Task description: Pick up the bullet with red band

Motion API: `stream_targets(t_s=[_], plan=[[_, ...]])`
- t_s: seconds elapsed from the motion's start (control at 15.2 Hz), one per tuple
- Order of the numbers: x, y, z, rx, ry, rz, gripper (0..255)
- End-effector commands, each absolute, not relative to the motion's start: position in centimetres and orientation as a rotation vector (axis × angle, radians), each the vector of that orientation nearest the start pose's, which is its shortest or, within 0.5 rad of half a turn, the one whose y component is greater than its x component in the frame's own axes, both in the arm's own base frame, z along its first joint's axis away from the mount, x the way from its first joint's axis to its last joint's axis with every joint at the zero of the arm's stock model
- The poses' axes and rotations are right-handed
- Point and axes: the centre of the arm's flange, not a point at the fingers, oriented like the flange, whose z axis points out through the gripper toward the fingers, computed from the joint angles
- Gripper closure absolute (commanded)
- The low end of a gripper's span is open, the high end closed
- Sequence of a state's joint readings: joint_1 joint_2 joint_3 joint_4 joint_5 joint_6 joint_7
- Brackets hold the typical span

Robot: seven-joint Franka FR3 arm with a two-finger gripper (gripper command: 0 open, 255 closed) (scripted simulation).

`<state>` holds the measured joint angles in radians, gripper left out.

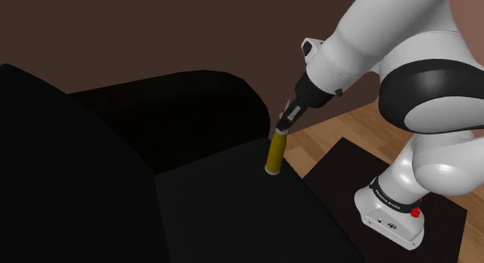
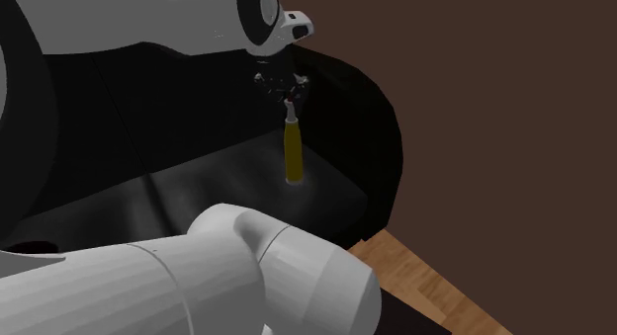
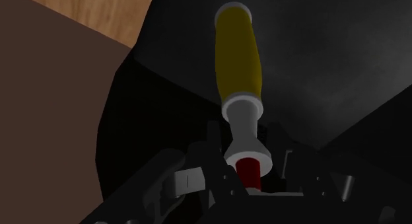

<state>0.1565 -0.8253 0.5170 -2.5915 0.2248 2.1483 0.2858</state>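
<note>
The bullet (image 1: 274, 154) has a yellow case, a white neck and a red band at its tip. It stands upright, base down, at the surface of the black seat cushion (image 1: 225, 215) near the cushion's edge. My gripper (image 1: 284, 128) comes down from above and is shut on the tip. From the other side the bullet (image 2: 294, 153) hangs straight below the gripper (image 2: 291, 101). In the wrist view the black fingers (image 3: 214, 153) clasp the red band (image 3: 248, 170), and the yellow case (image 3: 239, 54) points away. I cannot tell whether the base touches the cushion.
The black sofa's armrest (image 1: 194, 106) rises behind the bullet and its backrest (image 1: 54, 168) fills the shoulder view's left. Wooden floor (image 1: 326, 141) and a dark mat (image 1: 341, 164) lie beside the seat edge. The arm's base (image 1: 392, 211) stands on the mat. A brown wall (image 1: 194, 29) is behind.
</note>
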Motion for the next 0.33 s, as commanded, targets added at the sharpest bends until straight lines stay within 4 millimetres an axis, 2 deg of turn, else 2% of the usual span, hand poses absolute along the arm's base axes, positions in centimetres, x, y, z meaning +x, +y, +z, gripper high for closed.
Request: stream_targets(t_s=[0.0, 0.13, 0.26], plan=[[26.7, 24.4, 51.9, -3.096, -0.319, -0.567, 255], [26.7, 24.4, 53.0, -3.096, -0.319, -0.567, 255], [26.7, 24.4, 53.1, -3.096, -0.319, -0.567, 255]])
